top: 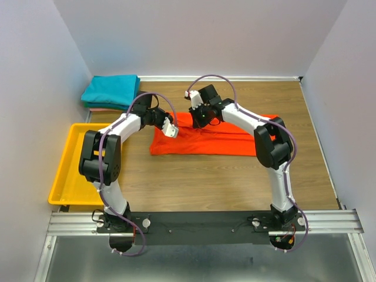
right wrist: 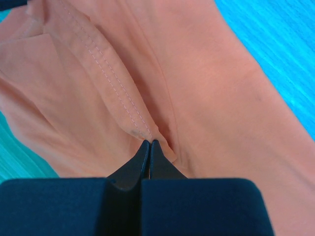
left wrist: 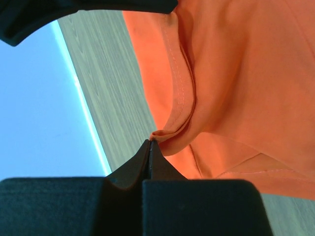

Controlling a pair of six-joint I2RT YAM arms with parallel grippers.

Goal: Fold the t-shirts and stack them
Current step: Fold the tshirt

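Orange-red t-shirt lies mid-surface, toward far edge. Left end effector pinched closed on hem fold at shirt's far-left corner. Right end effector likewise clamped on stitched hem fold in middle of shirt. Teal t-shirt folded atop pale pink t-shirt, far-left corner. Yellow tray at left edge.
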